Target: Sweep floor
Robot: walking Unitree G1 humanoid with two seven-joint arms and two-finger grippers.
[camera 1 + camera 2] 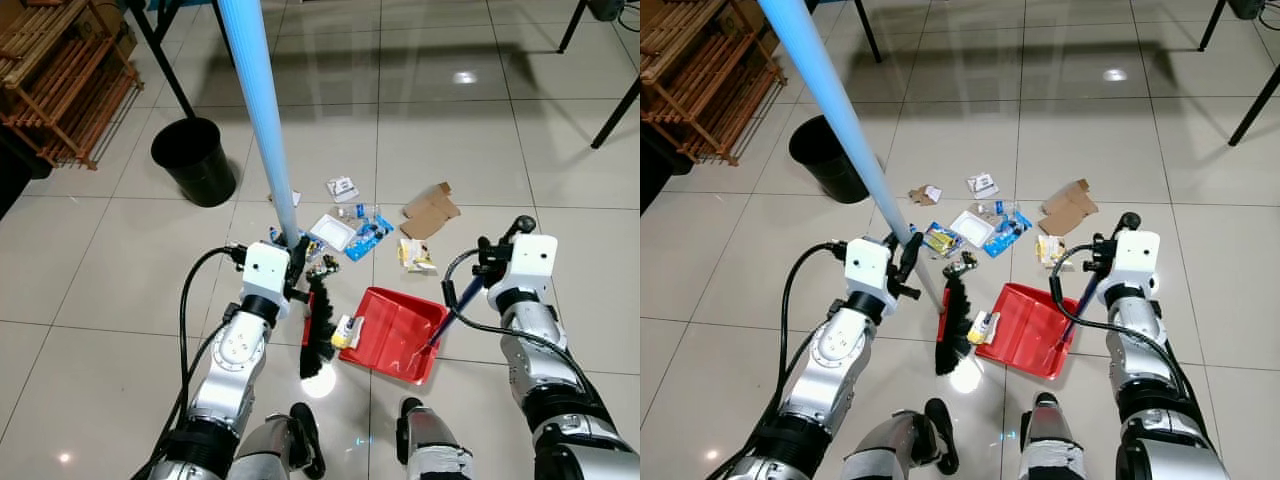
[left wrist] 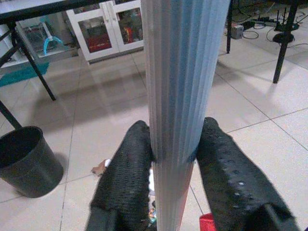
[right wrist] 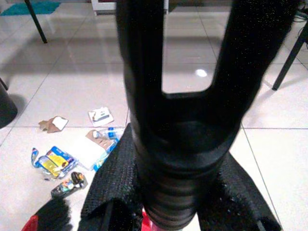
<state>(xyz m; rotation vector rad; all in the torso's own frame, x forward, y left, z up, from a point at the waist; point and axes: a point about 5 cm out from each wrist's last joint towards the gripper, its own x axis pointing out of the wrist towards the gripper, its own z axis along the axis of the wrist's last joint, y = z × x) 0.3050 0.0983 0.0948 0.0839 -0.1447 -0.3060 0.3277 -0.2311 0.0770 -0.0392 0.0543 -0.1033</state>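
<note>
My left gripper (image 1: 296, 262) is shut on the light-blue broom handle (image 1: 258, 110), which rises steeply toward the camera. In the left wrist view both fingers (image 2: 126, 178) press the handle (image 2: 180, 91). The black broom head (image 1: 320, 335) rests on the tiles at the left rim of the red dustpan (image 1: 395, 330). A small yellow-white packet (image 1: 347, 331) lies at the pan's mouth. My right gripper (image 1: 482, 262) is shut on the dustpan's black handle (image 3: 178, 120). Scattered litter (image 1: 350, 232) lies on the floor just beyond the broom: wrappers, a white tray, a blue bottle, torn cardboard (image 1: 432, 212).
A black waste bin (image 1: 194, 160) stands on the tiles to the far left. A wooden rack (image 1: 62, 80) stands at the left edge. Black table legs (image 1: 165, 50) are at the back left, and more legs (image 1: 612, 115) at the back right.
</note>
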